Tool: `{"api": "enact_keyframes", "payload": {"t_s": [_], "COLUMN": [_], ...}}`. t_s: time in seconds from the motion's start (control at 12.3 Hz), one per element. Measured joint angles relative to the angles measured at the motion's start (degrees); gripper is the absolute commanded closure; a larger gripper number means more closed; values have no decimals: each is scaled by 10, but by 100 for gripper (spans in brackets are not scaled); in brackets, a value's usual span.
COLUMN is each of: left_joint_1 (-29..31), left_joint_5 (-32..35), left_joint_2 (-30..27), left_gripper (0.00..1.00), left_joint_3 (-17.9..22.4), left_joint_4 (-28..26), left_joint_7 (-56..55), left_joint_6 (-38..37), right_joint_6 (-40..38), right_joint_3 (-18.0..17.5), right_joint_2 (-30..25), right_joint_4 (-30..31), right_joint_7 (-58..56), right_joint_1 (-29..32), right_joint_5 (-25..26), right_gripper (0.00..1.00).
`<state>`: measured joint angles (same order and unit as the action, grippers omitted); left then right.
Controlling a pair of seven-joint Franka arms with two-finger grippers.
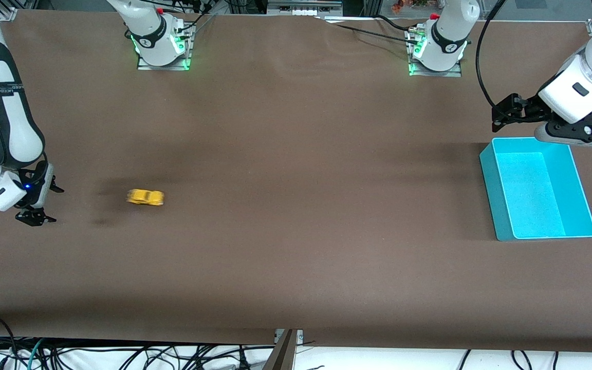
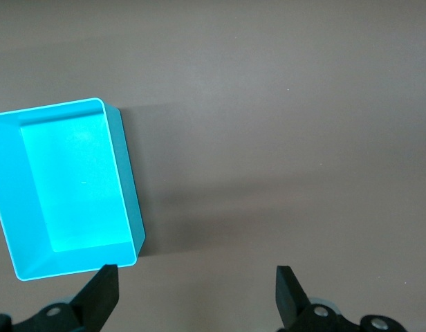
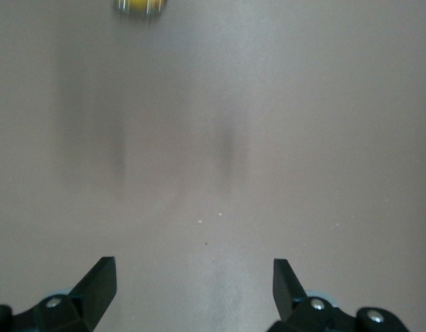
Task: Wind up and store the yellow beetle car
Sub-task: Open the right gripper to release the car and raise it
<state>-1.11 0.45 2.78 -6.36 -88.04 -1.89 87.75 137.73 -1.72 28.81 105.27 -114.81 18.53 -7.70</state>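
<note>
A brown table [image 1: 296, 205] spans the scene, with both arm bases along the edge farthest from the front camera. The right gripper [image 1: 39, 200] hangs low over the table at the right arm's end, jaws spread wide and holding nothing; its fingertips [image 3: 102, 277] frame bare cloth in the right wrist view. The car [image 1: 145, 197], yellow and blurred, sits on the table beside that gripper, toward the middle and clear of the fingers; it shows at the edge of the right wrist view [image 3: 139, 7]. The left gripper [image 1: 506, 114] waits above the table at the left arm's end, jaws also wide and empty. Just beside it stands an open cyan bin [image 1: 491, 174], nearer the front camera, with nothing inside [image 2: 12, 228].
</note>
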Motion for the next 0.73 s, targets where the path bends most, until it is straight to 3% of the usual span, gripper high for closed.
{"api": "enact_keyframes", "payload": {"t_s": [0.24, 0.73], "left_joint_1": [0, 0], "left_joint_5": [0, -1], "left_joint_2": [0, 0], "left_gripper": [0, 0], "left_joint_3": [0, 0], "left_joint_4": [0, 0], "left_joint_7": [0, 0], "left_joint_6": [0, 0], "right_joint_6": [-21, -185], "right_joint_3": [-5, -5], "right_joint_2": [0, -22], "right_joint_4": [-20, -127], "right_joint_7": [97, 429], "right_joint_1": [-15, -55], "right_joint_5": [-1, -1], "right_gripper": [0, 0]}}
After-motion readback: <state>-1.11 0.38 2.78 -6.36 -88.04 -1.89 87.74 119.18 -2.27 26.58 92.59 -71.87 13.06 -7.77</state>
